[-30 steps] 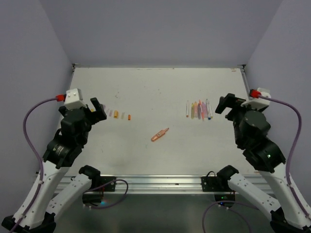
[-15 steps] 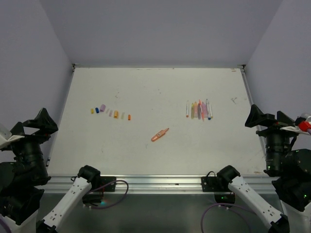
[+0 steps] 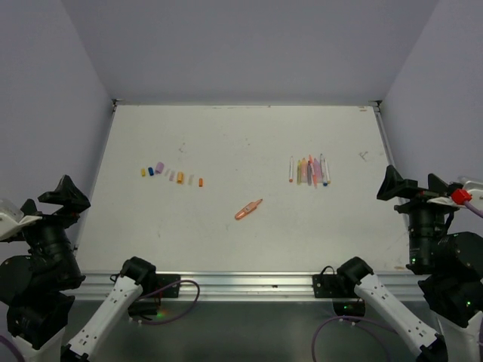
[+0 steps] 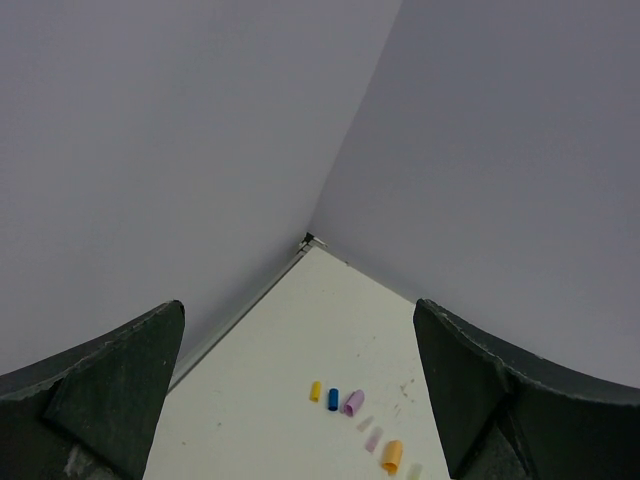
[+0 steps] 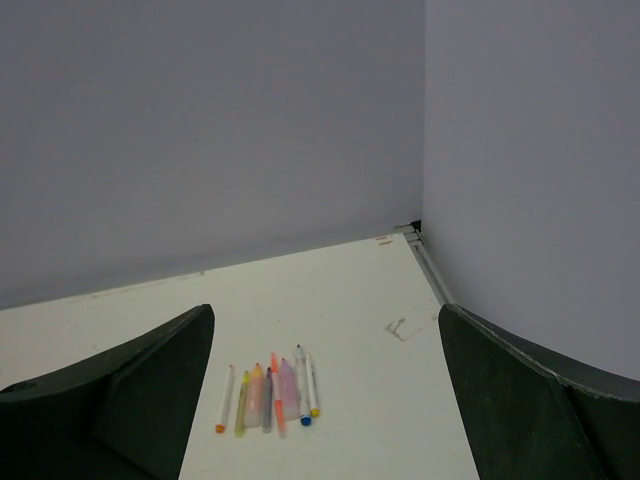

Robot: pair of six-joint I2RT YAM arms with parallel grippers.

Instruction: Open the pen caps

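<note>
The pen caps (image 3: 171, 176) lie in a short slanting row at centre left of the table (image 3: 249, 136), well apart from the pens (image 3: 309, 170). Nearest, at the lower left of the top view, the left gripper (image 3: 50, 200) hangs off the table's left edge, jaws spread wide with nothing between them. At the lower right, the right gripper (image 3: 414, 187) hangs past the right edge, likewise spread and empty. Further in, near the frame's centre, one orange pen (image 3: 248, 210) lies slanted by itself. Beyond it the caps run yellow, blue, lilac, pale, orange, pale, orange from left to right. Level with them at centre right, the pens lie side by side, close together, lengthwise up the frame. The left wrist view has the caps at bottom centre, and the right wrist view has the pens there. Lilac walls (image 3: 249, 53) stand behind.
</note>
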